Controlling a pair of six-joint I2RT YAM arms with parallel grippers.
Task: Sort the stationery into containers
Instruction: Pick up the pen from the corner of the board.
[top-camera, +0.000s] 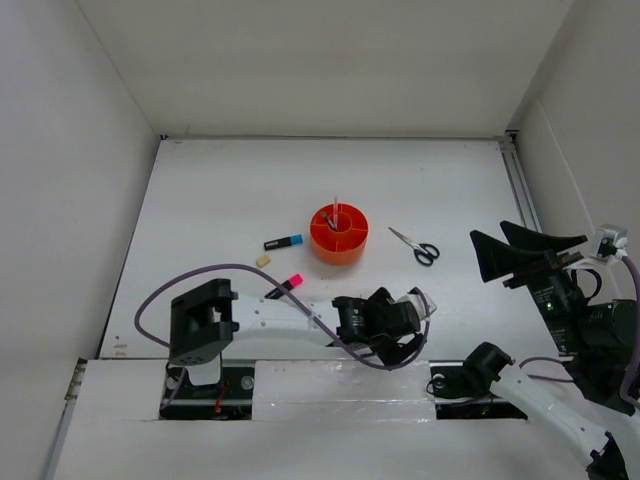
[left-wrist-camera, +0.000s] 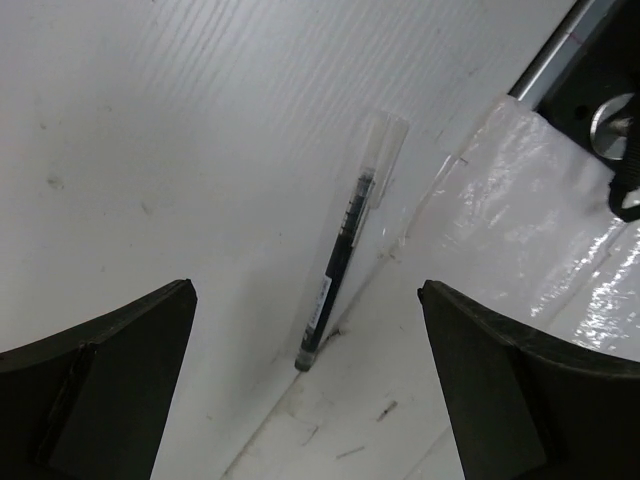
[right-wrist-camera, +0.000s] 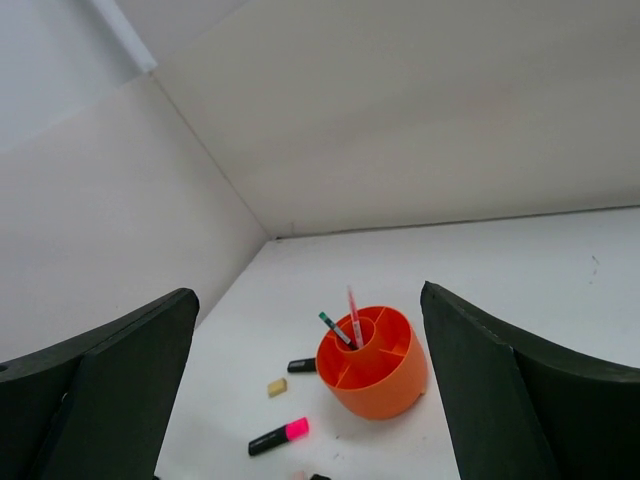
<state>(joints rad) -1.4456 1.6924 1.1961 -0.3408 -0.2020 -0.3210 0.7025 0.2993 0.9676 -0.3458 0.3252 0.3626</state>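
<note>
The orange organiser (top-camera: 338, 233) stands mid-table, with a pink pen (right-wrist-camera: 354, 318) and a thin dark pen (right-wrist-camera: 335, 330) upright in its central cup. The blue-capped marker (top-camera: 283, 242), tan eraser (top-camera: 263, 261) and pink-capped marker (top-camera: 285, 287) lie to its left. The black-handled scissors (top-camera: 415, 245) lie to its right. My left gripper (top-camera: 400, 330) is open and low at the near edge, over a thin black pen (left-wrist-camera: 340, 270) with a clear cap. That pen lies flat ahead of the fingers, untouched. My right gripper (top-camera: 500, 245) is open, empty and raised at the right.
A shiny taped strip (left-wrist-camera: 520, 260) runs along the near table edge beside the thin pen. White walls close the table on the left, back and right. The left arm's purple cable (top-camera: 200, 275) loops over the near-left table.
</note>
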